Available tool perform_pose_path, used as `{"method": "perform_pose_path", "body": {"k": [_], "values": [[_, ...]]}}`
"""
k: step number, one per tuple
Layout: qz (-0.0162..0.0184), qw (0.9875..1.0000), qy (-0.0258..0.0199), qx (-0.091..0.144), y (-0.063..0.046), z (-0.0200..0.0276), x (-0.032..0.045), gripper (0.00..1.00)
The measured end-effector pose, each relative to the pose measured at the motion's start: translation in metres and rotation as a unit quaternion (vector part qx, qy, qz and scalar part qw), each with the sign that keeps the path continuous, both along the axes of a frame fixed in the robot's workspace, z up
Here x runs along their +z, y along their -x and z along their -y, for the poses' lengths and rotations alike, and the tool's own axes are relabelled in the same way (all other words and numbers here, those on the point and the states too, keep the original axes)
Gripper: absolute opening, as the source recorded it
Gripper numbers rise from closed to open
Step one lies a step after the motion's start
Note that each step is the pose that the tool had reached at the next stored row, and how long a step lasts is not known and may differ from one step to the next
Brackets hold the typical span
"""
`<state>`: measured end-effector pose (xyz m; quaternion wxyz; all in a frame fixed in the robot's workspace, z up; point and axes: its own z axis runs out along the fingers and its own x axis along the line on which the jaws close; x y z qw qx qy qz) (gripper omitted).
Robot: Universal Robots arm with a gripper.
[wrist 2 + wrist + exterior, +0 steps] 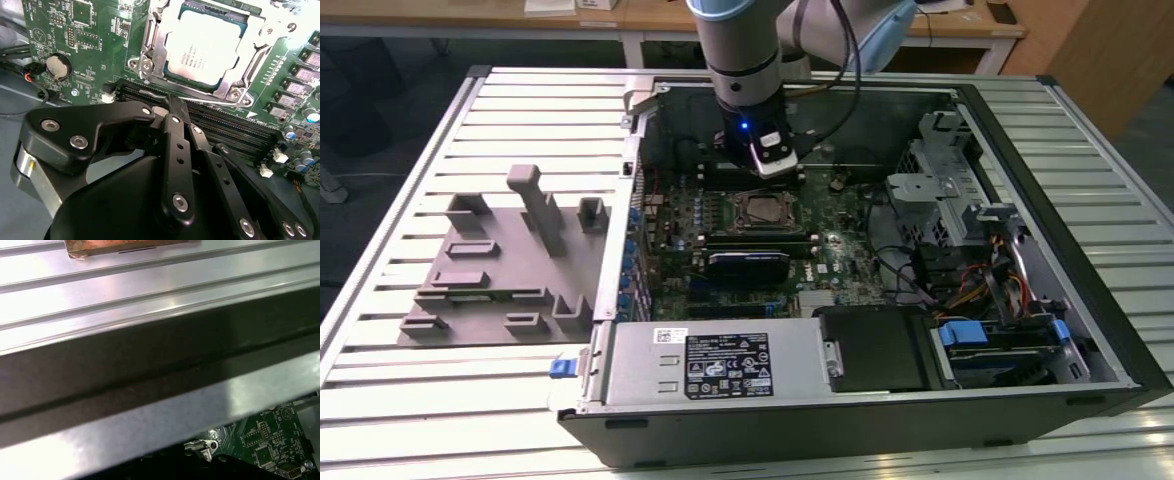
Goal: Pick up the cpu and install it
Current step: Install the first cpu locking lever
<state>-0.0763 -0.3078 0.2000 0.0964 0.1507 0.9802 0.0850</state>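
A: An open computer case [1067,250] is seen lying on a slatted table [400,400], with a grey tray [507,270] of moulded blocks set just beside it on the exterior view's left.

B: Inside, cables [947,270] are bundled on the exterior view's right, and a black heatsink [747,264] is seated just near of the socket. White labels are carried by the power supply [720,365], but their print cannot be made out.

A: The cpu [207,45] is found seated in its socket [150,60] on the green motherboard [85,40], framed by the metal bracket.

B: The gripper [172,102] is held just above the memory slots [225,122] beside the socket, apart from the cpu. Its fingers are drawn together, with nothing clasped between them.
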Motion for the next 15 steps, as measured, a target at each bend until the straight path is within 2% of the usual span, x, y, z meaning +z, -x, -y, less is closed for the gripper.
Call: {"method": "perform_pose_path", "body": {"k": [3, 15], "values": [[0.0003, 1.0000, 0.0013, 0.000, 0.0002, 0.0000, -0.0017, 0.11], [0.0003, 0.9999, 0.0120, 0.000, 0.0002, 0.0000, -0.0060, 0.11]]}}
